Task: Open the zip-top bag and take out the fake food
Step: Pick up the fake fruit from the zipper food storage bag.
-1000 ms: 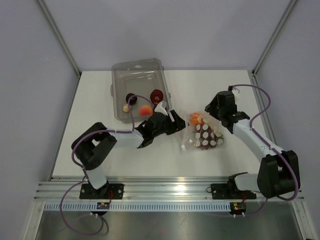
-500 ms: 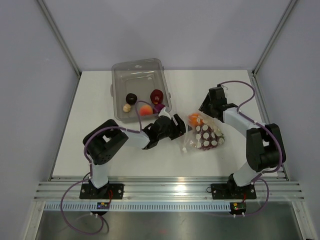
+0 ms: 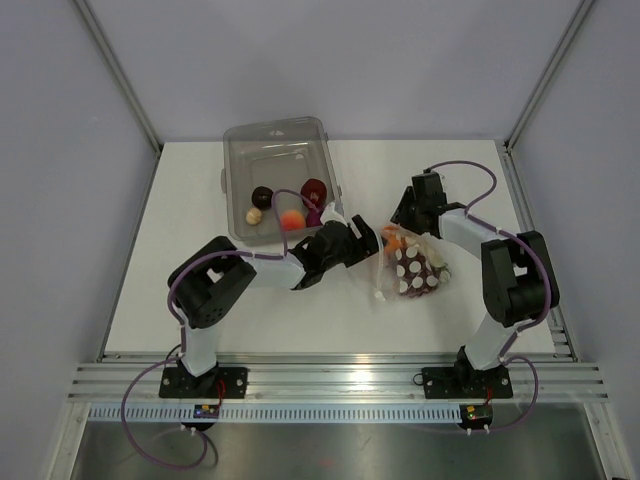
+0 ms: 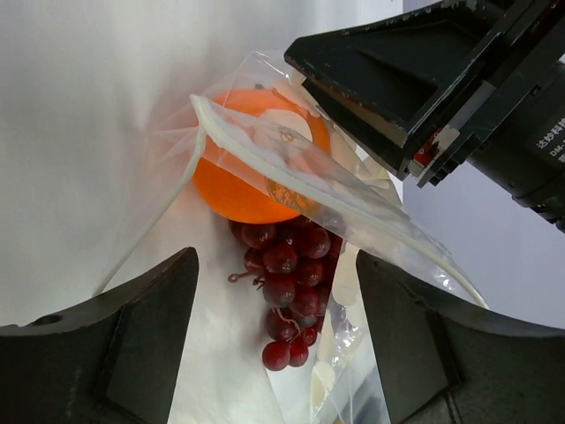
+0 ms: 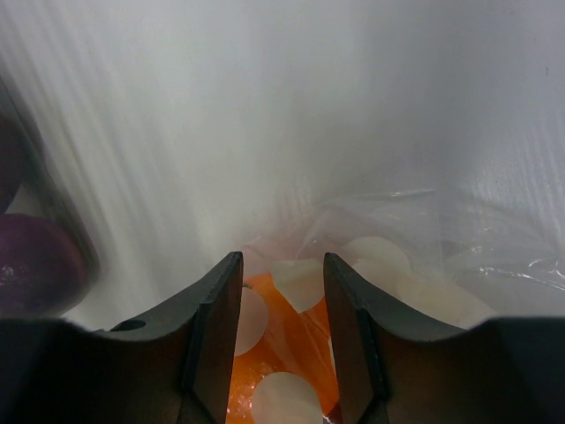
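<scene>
The zip-top bag (image 3: 412, 270) lies on the white desk (image 3: 200, 200), right of centre, between the two grippers, with its mouth turned towards the left arm. The left gripper (image 3: 366, 240) sits just beside that mouth, its jaws wide apart and holding nothing. From its wrist view the bag gapes open: the white zip strip (image 4: 256, 141) runs slantwise across an orange (image 4: 234, 181) just inside the mouth, and a bunch of dark red grapes (image 4: 287, 274) lies below the orange, deeper in the bag. White dots show on the clear film around them. The right gripper (image 5: 282, 261) is at the bag's far upper edge, pointing down at it. In its own view the jaws stand partly apart with dotted film and a patch of orange in the gap, but I cannot tell whether they pinch the film or merely straddle it. Behind the left gripper, near the back of the desk, stands a clear bin (image 3: 275, 150). At its near end lie a dark round piece (image 3: 262, 195), a small beige piece (image 3: 253, 215), a peach-coloured piece (image 3: 291, 220) and a dark red piece (image 3: 314, 190). The left arm's purple cable loops over that end of the bin.
</scene>
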Controlling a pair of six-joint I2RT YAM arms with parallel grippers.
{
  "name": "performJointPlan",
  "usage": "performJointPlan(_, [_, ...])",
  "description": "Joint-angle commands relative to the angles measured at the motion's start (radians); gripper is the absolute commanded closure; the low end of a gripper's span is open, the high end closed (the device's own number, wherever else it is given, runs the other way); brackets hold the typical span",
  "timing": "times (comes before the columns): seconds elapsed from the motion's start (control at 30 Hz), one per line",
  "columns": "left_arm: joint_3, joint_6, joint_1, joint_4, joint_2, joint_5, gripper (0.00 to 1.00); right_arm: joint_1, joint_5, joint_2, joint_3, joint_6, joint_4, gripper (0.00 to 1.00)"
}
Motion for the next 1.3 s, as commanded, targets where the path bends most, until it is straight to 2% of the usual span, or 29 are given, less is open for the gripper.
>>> performJointPlan(0.0, [0.053, 0.047, -0.003, -0.028, 0.02, -0.069, 0.24, 0.006, -0.041, 0.009, 0.041, -0.016, 0.026, 0.51])
performJointPlan(0.27, [0.121, 0.145, -0.008, -0.105, 0.043, -0.133, 0.21, 0.006, -0.114, 0.012, 0.024, -0.012, 0.044, 0.52])
performJointPlan(0.63, [0.113, 0.293, -0.016, 0.007, 0.065, -0.172, 0.12, 0.007, -0.209, 0.009, 0.004, -0.007, 0.046, 0.55])
performJointPlan(0.97, [0.15, 0.328, -0.016, -0.012, 0.094, -0.195, 0.09, 0.006, -0.355, 0.024, -0.001, -0.006, 0.05, 0.52])
performJointPlan(1.27, [0.178, 0.34, -0.017, -0.055, 0.117, -0.231, 0.05, 0.006, -0.403, 0.045, 0.001, 0.002, 0.049, 0.5])
